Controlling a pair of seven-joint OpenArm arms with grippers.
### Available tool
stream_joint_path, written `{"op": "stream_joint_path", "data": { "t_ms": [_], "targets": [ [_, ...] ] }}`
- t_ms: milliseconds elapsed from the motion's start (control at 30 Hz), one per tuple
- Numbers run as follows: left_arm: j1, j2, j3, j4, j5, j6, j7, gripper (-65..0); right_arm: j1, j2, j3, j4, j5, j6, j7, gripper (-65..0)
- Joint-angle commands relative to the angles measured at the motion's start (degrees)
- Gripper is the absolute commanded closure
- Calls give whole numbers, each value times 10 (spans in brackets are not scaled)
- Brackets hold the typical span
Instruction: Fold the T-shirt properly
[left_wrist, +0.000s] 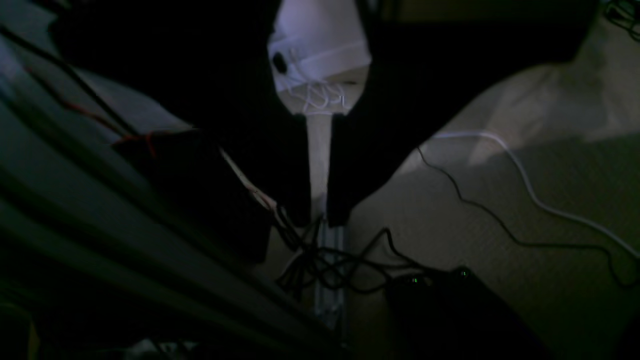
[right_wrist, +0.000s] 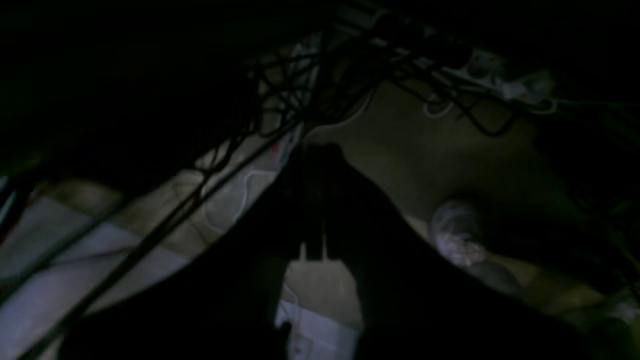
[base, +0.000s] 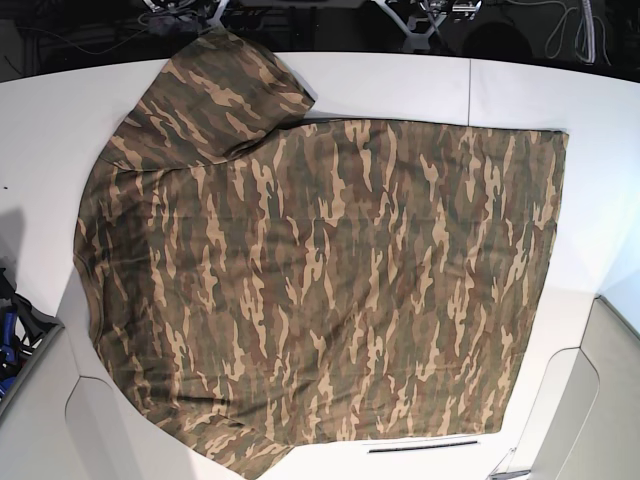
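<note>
while t-shirt (base: 320, 290) lies flat on table (base: 400, 85), right end effector (right_wrist: 312, 255) closed, left unclear.

No lettering, label or number can be read anywhere (the wrist views are too dark).

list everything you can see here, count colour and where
T-shirt: one, green, brown and tan camouflage, spread flat over most of the table in the base view, one sleeve at the upper left
table: one, white, under the shirt, bare along the far edge and both sides
cables: a dark tangle plus one white cable, on the floor in the left wrist view
power strip: one, white, on the floor at the upper right of the right wrist view
left hand: one, dark fingers nearly together, hanging over the floor, holding nothing visible
right hand: one, dark fingers shut, over the floor, away from the shirt
</note>
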Motion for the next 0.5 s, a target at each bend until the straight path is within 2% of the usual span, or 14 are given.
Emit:
{"op": "stream_joint_path", "data": {
  "t_ms": [0,167,333,467],
  "targets": [
    [14,-6,0,23,-2,-6,7,-72,-13,8,-1,16,14,22,5,0],
    [80,-27,0,130,-2,2,91,-73,-80,41,-1,85,89,96,5,0],
    [145,-40,0,221,-2,1,170,-73,-157,70,-1,171,157,101,5,0],
    [193,-41,0,290,-4,1,210,-73,-215,89,-1,249,181,105,3,0]
  ]
}}
